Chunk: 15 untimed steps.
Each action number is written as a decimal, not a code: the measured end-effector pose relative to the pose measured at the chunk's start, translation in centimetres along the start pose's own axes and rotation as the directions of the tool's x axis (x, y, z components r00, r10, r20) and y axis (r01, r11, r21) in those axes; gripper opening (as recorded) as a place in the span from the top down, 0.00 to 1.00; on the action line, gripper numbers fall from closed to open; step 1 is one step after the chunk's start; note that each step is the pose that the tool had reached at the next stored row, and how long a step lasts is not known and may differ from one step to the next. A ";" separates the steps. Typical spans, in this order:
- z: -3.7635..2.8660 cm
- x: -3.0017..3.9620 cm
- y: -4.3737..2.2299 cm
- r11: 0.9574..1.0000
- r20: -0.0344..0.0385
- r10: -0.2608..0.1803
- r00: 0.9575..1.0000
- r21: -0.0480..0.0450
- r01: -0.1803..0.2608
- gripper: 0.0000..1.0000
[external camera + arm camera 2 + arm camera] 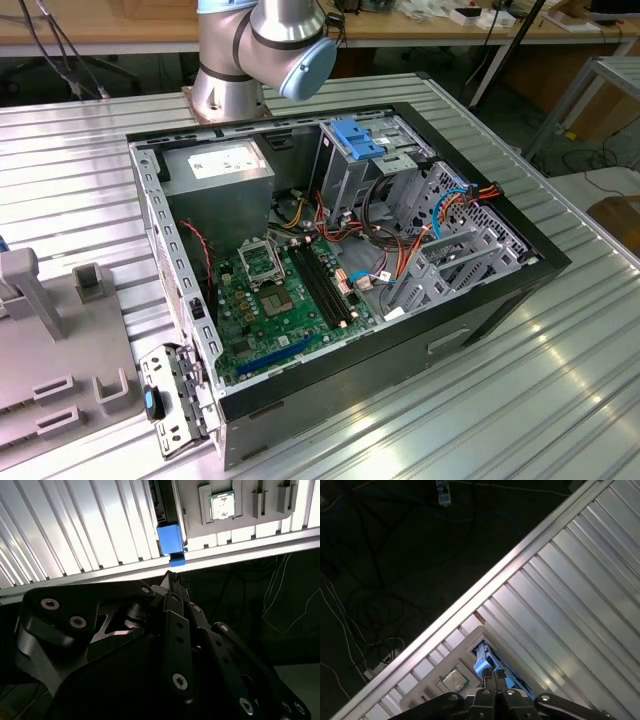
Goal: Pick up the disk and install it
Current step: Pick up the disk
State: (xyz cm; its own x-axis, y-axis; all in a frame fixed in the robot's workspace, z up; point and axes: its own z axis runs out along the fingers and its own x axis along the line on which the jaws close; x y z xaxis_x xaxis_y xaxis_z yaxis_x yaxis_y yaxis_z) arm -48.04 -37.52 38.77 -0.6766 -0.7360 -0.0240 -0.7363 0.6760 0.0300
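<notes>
Hovering with clenched gripper (171, 576) just beside the disk (169, 536), set on edge in the grey holder (242, 524) to offer its blue rail (480, 665); possibly touching it, hard to tell.

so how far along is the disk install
Nothing looks done yet. In the second wrist view the disk stands on edge in the grey holder at the table's edge. In hand: the gripper points at the disk's blue end, close to it; contact is unclear. Left: the pick-up and the install into the open computer case.
</notes>
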 end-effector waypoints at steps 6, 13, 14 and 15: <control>0.00 0.01 0.01 0.991 -0.003 -0.135 0.991 -0.003 0.135 0.89; 0.00 0.01 0.01 0.970 -0.006 -0.242 0.970 -0.005 0.242 0.89; 0.00 0.01 0.01 0.968 -0.006 -0.250 0.968 -0.005 0.250 0.89; 0.00 0.01 0.01 0.966 -0.006 -0.258 0.966 -0.006 0.258 0.89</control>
State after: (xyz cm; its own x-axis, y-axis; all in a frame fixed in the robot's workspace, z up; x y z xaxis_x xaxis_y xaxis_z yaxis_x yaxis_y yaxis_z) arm -48.05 -37.52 38.77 -0.4636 -0.8857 -0.0251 -0.8860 0.4629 0.0284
